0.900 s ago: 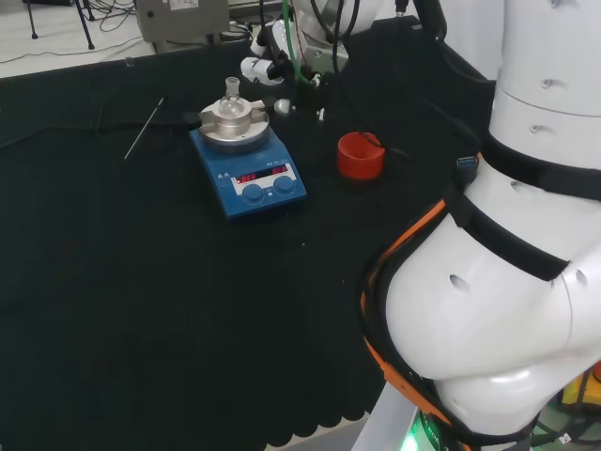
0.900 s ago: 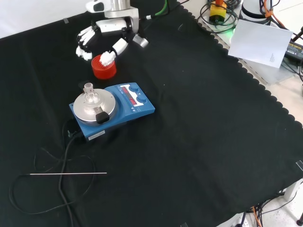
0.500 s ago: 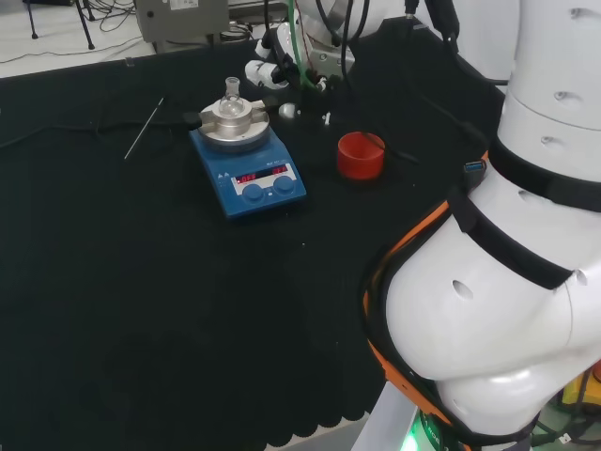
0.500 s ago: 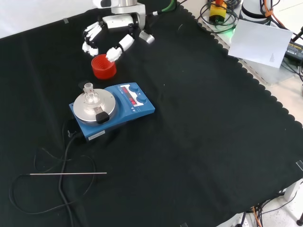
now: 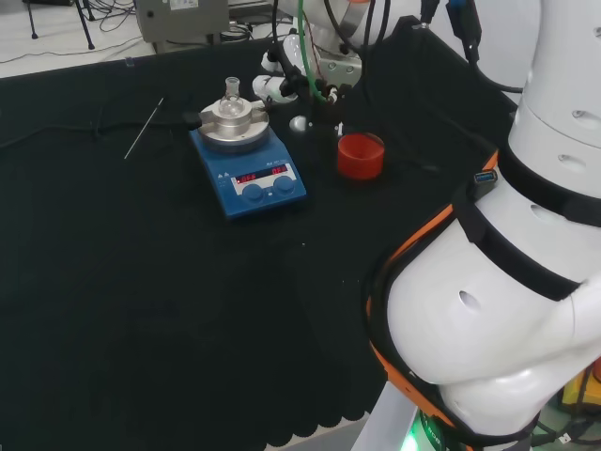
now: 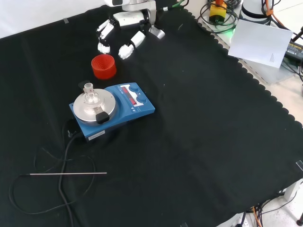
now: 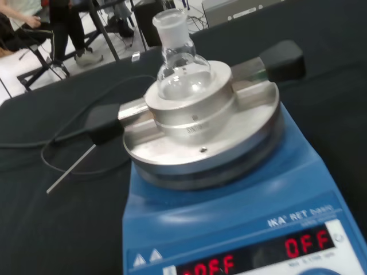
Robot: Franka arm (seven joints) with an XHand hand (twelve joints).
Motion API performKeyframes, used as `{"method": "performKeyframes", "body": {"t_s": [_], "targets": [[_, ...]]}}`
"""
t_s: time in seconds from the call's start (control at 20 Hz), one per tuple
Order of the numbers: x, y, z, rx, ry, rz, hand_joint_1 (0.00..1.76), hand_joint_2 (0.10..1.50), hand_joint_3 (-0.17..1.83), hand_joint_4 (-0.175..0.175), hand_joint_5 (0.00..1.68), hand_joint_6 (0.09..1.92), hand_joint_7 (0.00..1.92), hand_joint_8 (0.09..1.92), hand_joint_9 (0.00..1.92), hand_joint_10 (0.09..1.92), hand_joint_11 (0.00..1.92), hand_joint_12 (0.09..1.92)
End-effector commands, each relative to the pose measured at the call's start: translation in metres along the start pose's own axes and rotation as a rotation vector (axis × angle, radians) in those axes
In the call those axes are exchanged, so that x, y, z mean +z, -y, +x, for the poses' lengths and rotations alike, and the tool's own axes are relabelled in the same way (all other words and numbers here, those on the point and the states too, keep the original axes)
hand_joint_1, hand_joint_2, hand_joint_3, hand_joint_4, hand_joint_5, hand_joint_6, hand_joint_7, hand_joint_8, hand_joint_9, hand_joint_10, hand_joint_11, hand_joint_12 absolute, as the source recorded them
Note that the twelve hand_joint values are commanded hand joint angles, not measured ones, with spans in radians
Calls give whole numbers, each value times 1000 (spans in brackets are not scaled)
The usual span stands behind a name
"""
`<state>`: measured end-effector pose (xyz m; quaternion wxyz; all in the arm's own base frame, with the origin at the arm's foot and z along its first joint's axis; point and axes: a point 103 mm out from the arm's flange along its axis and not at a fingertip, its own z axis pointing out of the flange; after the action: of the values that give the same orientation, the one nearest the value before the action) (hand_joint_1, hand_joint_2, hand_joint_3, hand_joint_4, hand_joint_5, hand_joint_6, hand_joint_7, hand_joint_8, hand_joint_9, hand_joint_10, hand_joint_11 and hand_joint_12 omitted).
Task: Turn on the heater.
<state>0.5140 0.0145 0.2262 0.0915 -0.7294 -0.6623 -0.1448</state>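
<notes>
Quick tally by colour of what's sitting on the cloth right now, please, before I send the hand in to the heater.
Blue: 1, the heater
Red: 1, the ribbed ring
Clear glass: 1, the round flask on the heater's metal block
Bare metal: 1, the thin rod
Black: 1, the heater's cable
Total: 5
</notes>
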Motion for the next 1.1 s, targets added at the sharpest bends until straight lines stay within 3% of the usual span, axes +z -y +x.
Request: {"method": "performKeyframes", "body": {"t_s": [0.05, 0.2, 0.55, 0.7, 0.8, 0.95, 1.1], "targets": [[3, 39, -6, 24, 72, 177, 912, 1081, -175, -30, 431, 561, 876, 657, 1022, 541, 712, 1234], [10, 46, -4, 9, 109, 252, 928, 1085, -175, -33, 410, 477, 999, 676, 1190, 518, 874, 1166], [26, 56, -3, 7, 202, 348, 987, 1098, -175, -49, 394, 347, 1221, 755, 1426, 505, 1111, 1000], [30, 58, -1, -1, 240, 378, 1044, 1102, -175, -68, 384, 283, 1318, 866, 1548, 566, 1428, 800], [31, 60, 0, -4, 266, 392, 1079, 1104, -175, -76, 379, 235, 1389, 990, 1602, 729, 1645, 749], [33, 64, 1, -3, 279, 418, 1119, 1117, -175, -72, 360, 175, 1493, 1265, 1683, 1172, 1815, 1028], [35, 68, 1, -10, 295, 425, 1165, 1139, -175, -65, 357, 143, 1579, 1505, 1776, 1496, 1893, 1388]]}}
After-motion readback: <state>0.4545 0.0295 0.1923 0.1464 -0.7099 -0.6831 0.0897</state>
